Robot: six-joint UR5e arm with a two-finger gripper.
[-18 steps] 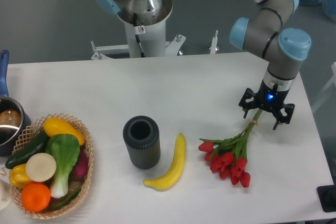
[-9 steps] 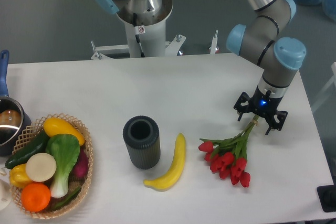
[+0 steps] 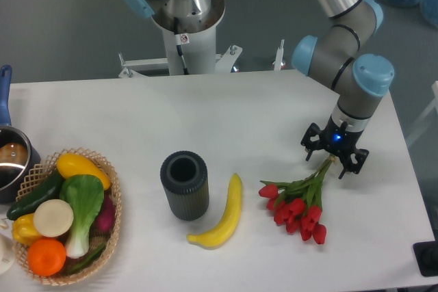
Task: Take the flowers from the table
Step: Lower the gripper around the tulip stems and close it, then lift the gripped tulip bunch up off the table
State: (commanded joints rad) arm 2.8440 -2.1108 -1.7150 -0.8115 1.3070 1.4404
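Note:
The flowers point(image 3: 299, 204), a bunch of red tulips with green leaves, lie on the white table point(image 3: 226, 121) at the right front, stems pointing up and right. My gripper point(image 3: 332, 160) hangs open directly over the stem ends, one finger on each side of the thin stems. The stem tips are partly hidden under the gripper body. Nothing is held.
A yellow banana point(image 3: 222, 215) lies left of the flowers. A dark ribbed cylinder cup point(image 3: 184, 185) stands beside it. A wicker basket point(image 3: 111, 218) of vegetables sits at the front left, with a pot point(image 3: 10, 162) behind it. The table's right edge is close to the gripper.
The gripper has shifted left and slightly down along the stems toward the blooms. The flowers have not moved.

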